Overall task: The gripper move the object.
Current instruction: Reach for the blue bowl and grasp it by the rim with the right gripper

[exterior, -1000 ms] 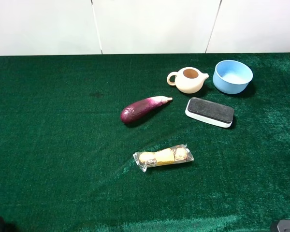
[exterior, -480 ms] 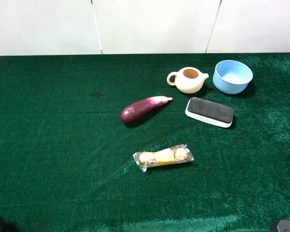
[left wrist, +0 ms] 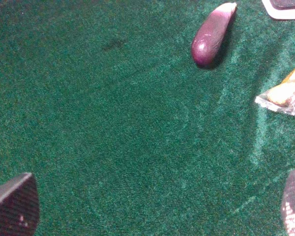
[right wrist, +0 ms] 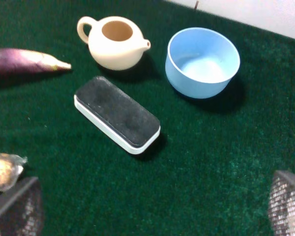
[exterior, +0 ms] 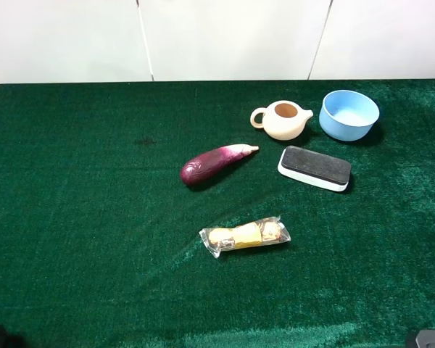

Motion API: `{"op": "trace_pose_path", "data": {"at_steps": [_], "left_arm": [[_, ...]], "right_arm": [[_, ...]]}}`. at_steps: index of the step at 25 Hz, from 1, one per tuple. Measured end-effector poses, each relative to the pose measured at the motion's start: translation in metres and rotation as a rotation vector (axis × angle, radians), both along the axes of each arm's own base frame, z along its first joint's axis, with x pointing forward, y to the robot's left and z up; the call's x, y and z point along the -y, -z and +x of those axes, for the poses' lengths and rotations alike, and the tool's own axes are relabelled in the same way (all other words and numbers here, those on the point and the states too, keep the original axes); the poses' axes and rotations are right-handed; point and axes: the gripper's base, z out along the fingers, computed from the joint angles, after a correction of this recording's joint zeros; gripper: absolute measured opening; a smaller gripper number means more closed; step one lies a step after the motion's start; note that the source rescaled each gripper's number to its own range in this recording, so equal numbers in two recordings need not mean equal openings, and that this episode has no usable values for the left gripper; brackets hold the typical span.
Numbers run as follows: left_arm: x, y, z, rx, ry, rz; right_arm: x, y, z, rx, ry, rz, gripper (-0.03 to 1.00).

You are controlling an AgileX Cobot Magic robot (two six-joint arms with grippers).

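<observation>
We see nothing changed over the last second: the blue bowl [exterior: 349,114] sits upper right on the bench [exterior: 94,217] beside the teapot [exterior: 283,119], both arms' jaws spread apart, so moving hasn't begun.

Exterior high: far, looking down from front over whole desk [exterior: 72,217], wall [exterior: 232,36] behind. Left wrist: close above desk, facing eggplant [left wrist: 211,34]. Right wrist: close, tilted down at bowl [right wrist: 203,61], teapot [right wrist: 115,43], eraser [right wrist: 117,113]. Wrist views share eggplant, packet [left wrist: 285,91]; exterior covers all.
</observation>
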Motion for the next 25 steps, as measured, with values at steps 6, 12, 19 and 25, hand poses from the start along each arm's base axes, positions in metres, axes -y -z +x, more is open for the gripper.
{"op": "trace_pose_path", "data": {"at_steps": [6, 12, 19, 25], "left_arm": [[0.000, 0.000, 0.000, 0.000, 0.000, 0.000], [0.000, 0.000, 0.000, 0.000, 0.000, 0.000], [0.000, 0.000, 0.000, 0.000, 0.000, 0.000], [0.000, 0.000, 0.000, 0.000, 0.000, 0.000]], "right_arm": [[-0.005, -0.003, 0.063, -0.150, -0.088, -0.121, 1.00], [-0.008, -0.005, 0.127, -0.259, -0.181, -0.238, 1.00], [-0.009, -0.001, 0.198, -0.358, -0.223, -0.335, 1.00], [-0.012, 0.018, 0.252, -0.430, -0.239, -0.369, 1.00]]}}
